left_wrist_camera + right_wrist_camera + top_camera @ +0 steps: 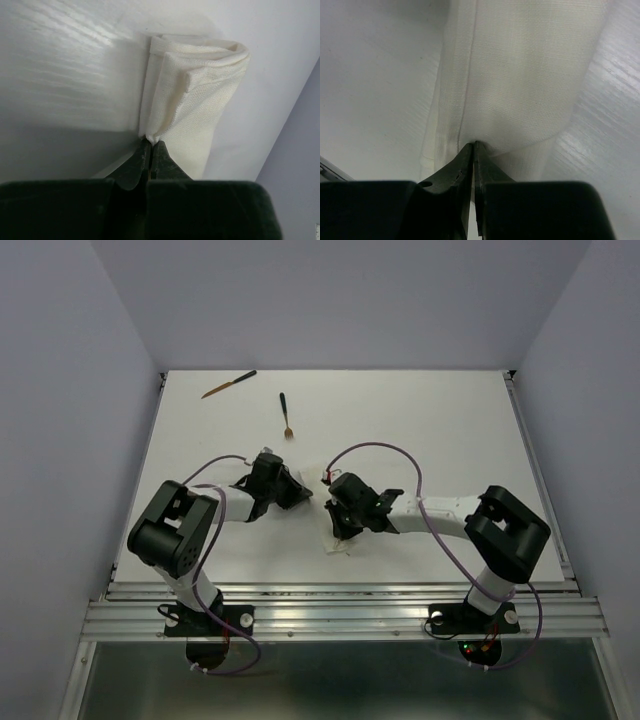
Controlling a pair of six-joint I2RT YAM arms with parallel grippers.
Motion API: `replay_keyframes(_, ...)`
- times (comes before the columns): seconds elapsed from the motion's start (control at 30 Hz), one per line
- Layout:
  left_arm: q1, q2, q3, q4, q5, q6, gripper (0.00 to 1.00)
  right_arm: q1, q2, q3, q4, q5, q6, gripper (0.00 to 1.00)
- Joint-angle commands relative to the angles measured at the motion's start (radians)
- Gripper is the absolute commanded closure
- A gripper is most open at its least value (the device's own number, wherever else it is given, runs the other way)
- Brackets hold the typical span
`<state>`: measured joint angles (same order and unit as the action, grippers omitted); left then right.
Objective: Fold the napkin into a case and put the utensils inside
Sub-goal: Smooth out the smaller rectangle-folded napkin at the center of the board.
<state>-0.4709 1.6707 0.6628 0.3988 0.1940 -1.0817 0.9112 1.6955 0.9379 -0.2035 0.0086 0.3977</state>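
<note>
Overhead, napkin (200,100) mostly hidden; folded woven white cloth, hemmed edges, left pincer (151,143) and right pincer (473,146) both clenched on it.

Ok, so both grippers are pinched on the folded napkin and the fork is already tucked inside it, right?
Not quite. The fork is not inside: the top view shows it lying bare on the table, toward the far side, well apart from the napkin. The rest holds: the left gripper and right gripper are each pinched on the folded cloth.

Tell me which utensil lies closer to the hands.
The near utensil, lying almost straight up the table; the other utensil lies slanted by the far edge.
</note>
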Motion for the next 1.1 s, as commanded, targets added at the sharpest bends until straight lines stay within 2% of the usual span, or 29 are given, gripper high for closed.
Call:
replay_keyframes(0.0, -0.002, -0.077, -0.066, -0.061, -0.01, 0.022, 1.0, 0.006, 0.033, -0.05, -0.002, 0.163, -0.063, 0.9)
replay_keyframes(0.17, -0.003, -0.132, -0.123, -0.075, -0.022, 0.008, 1.0, 0.006, -0.074, -0.126, 0.148, 0.269, -0.072, 0.9)
replay_keyframes(0.43, -0.006, -0.18, -0.178, -0.074, -0.019, -0.04, 1.0, 0.006, -0.183, -0.123, 0.219, 0.268, -0.114, 0.91)
replay_keyframes(0.5, -0.006, -0.184, -0.181, -0.078, -0.01, -0.034, 0.9, 0.006, -0.191, -0.119, 0.207, 0.24, -0.111, 0.91)
replay_keyframes(0.53, -0.008, -0.187, -0.18, -0.087, -0.002, -0.023, 0.79, 0.006, -0.203, -0.114, 0.193, 0.223, -0.108, 0.91)
replay_keyframes(0.67, -0.008, -0.239, -0.167, -0.133, -0.004, 0.008, 0.54, 0.006, -0.238, -0.088, 0.141, 0.218, -0.07, 0.89)
replay_keyframes(0.7, -0.008, -0.276, -0.161, -0.147, -0.02, 0.014, 0.41, 0.006, -0.237, -0.073, 0.124, 0.214, -0.041, 0.89)
replay_keyframes(0.77, -0.008, -0.313, -0.147, -0.208, -0.059, 0.04, 0.35, 0.006, -0.221, -0.019, 0.051, 0.199, -0.005, 0.89)
replay_keyframes(0.87, -0.008, -0.383, -0.123, -0.296, -0.102, 0.062, 0.35, 0.006, -0.189, 0.007, -0.003, 0.148, 0.062, 0.9)
replay_keyframes(0.93, -0.006, -0.43, -0.108, -0.328, -0.143, 0.077, 0.39, 0.006, -0.195, -0.002, -0.005, 0.125, 0.098, 0.9)
replay_keyframes(1.03, -0.006, -0.465, -0.085, -0.357, -0.182, 0.095, 0.5, 0.006, -0.211, -0.021, -0.014, 0.114, 0.131, 0.9)
replay_keyframes(1.07, -0.005, -0.463, -0.077, -0.359, -0.185, 0.101, 0.6, 0.006, -0.212, -0.022, -0.026, 0.114, 0.138, 0.9)
